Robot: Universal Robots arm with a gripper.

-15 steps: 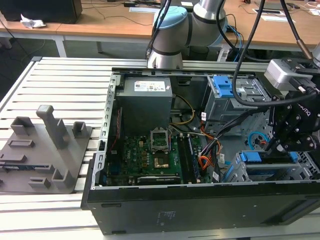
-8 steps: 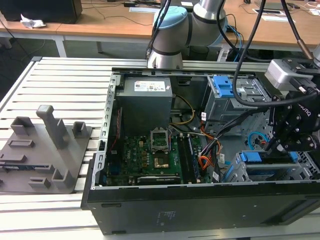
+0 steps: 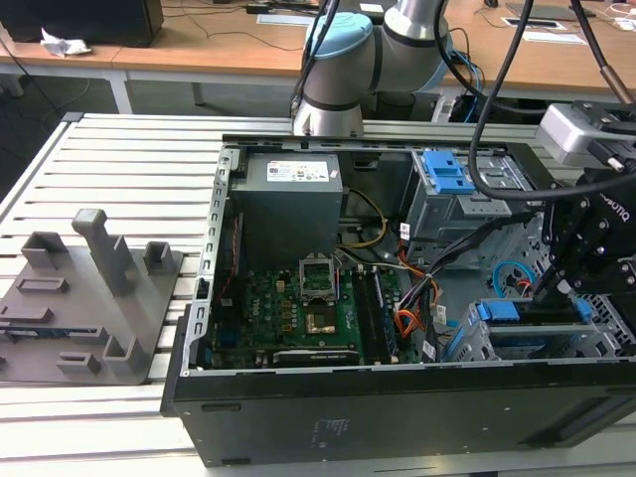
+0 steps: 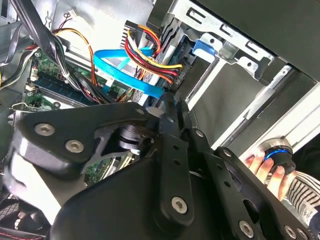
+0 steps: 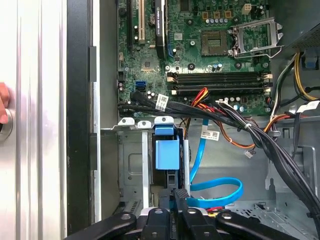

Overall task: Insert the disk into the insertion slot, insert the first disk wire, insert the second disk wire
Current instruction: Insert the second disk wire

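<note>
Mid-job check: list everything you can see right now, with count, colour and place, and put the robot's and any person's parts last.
computer case: one, black, open on the slatted bench
motherboard: one, green, on the case floor
power supply: one, grey, far end of the case
drive bay latch: one, blue, on the taller grey bay
disk: one, blue-framed, in the insertion slot under the gripper
second disk wire: one, light blue, looped beside the slot
first disk wire: one bundle, orange-red
fixture tray: one, grey, exterior view's left
gripper: one, black, at the disk's end
hand: one, on a blue-ringed knob
</note>
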